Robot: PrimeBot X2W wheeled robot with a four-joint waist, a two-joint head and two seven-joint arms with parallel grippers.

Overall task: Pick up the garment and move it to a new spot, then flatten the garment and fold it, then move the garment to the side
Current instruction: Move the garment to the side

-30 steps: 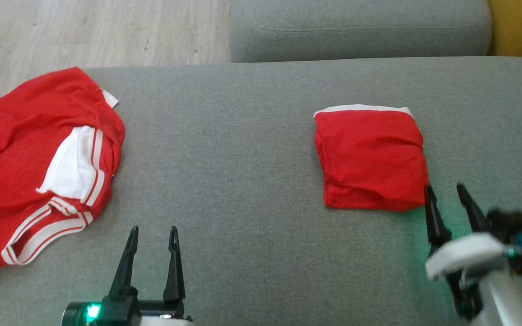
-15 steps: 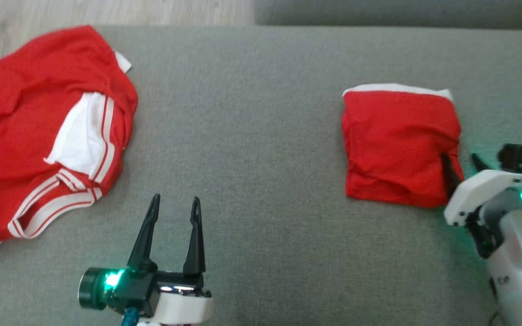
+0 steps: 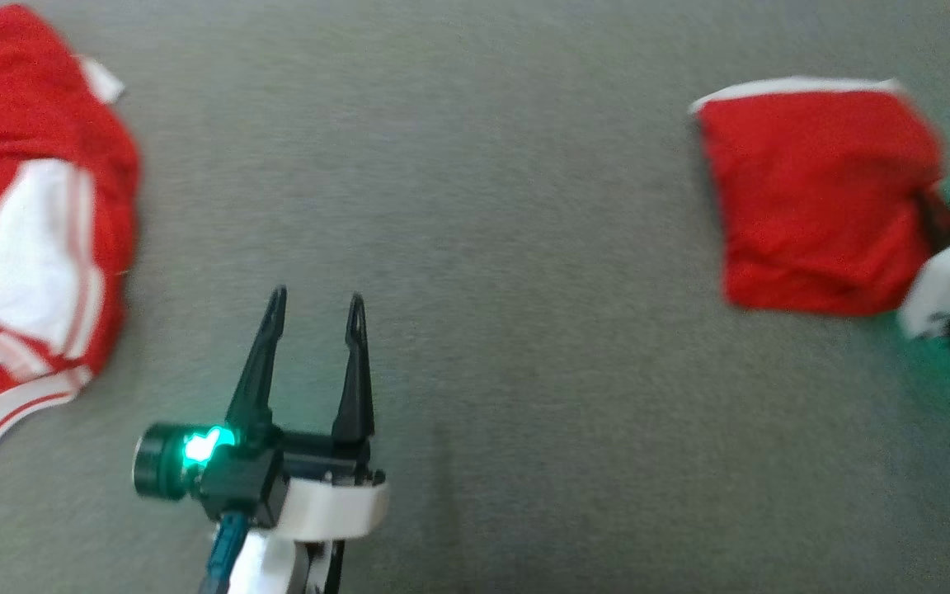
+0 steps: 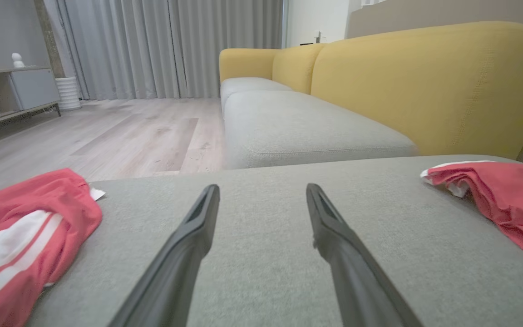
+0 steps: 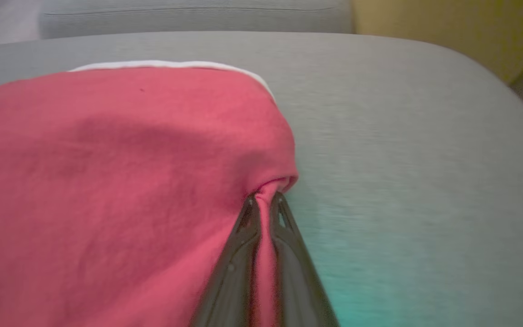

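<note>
Right gripper [image 5: 265, 198] clamped on folded red garment [image 5: 107, 181] edge, left gripper [image 3: 316, 295] spread wide and idle; I'd drag low and slow to keep the fold.

You are looking at a grey cushion [image 3: 475, 165] carrying two items. A folded red garment [image 3: 813, 190] is lying on it. A crumpled red-and-white garment [image 3: 21, 206] is lying well apart, to the folded one's left.
</note>
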